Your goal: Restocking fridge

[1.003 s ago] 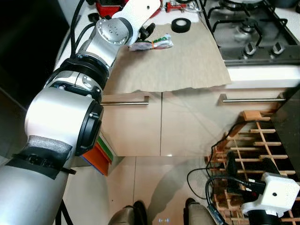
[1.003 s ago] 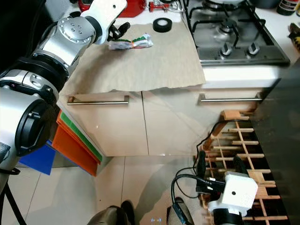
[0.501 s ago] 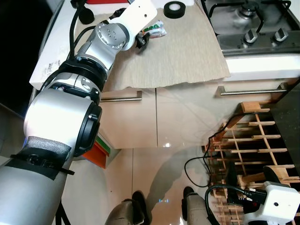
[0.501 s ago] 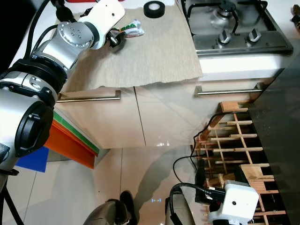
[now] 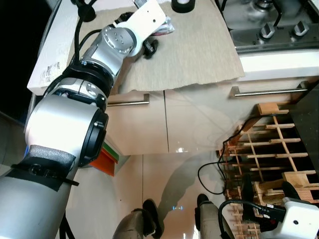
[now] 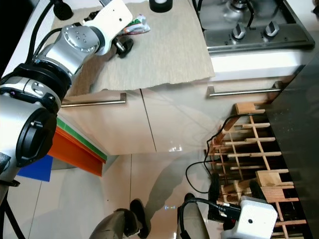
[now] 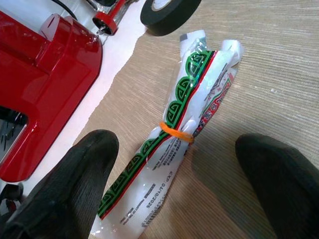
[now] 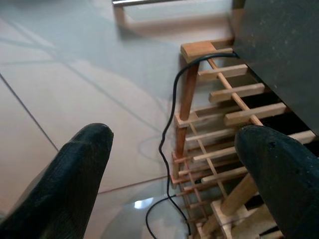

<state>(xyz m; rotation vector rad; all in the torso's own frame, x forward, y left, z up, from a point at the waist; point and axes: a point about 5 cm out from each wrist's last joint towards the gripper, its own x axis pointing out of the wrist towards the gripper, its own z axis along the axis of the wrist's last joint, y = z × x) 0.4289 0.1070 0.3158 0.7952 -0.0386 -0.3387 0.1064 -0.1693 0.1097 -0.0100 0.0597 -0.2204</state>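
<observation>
1. Rolled white packet (image 7: 184, 134) with green and red print, bound at its middle by an orange rubber band (image 7: 174, 132), lying flat on a beige woven mat (image 6: 164, 50) on the counter.
2. Left gripper (image 7: 174, 199) reached out over the mat, fingers (image 7: 75, 184) spread wide apart to either side of the packet's near end, nothing gripped; contact with the packet impossible to judge.
3. Black tape roll (image 7: 167, 12) resting at the mat's far edge, just beyond the packet's far end.
4. Red appliance (image 7: 40, 74) standing on the white counter beside the mat, close to the packet.
5. Gas hob (image 6: 254, 25) set into the counter beside the mat, on the robot's right.
6. Cabinet doors with long metal handles (image 6: 244, 90) below the counter edge.
7. Right gripper (image 8: 174, 169) hanging low near the glossy tiled floor (image 6: 149, 184), fingers (image 8: 70, 164) parted and empty.
8. Wooden rack (image 8: 214, 124) of slats standing on the floor ahead of that gripper, a black cable (image 8: 169, 144) trailing down beside it.
9. Orange, green and blue flat boards (image 6: 75, 152) leaning at the cabinet base on the robot's left.
</observation>
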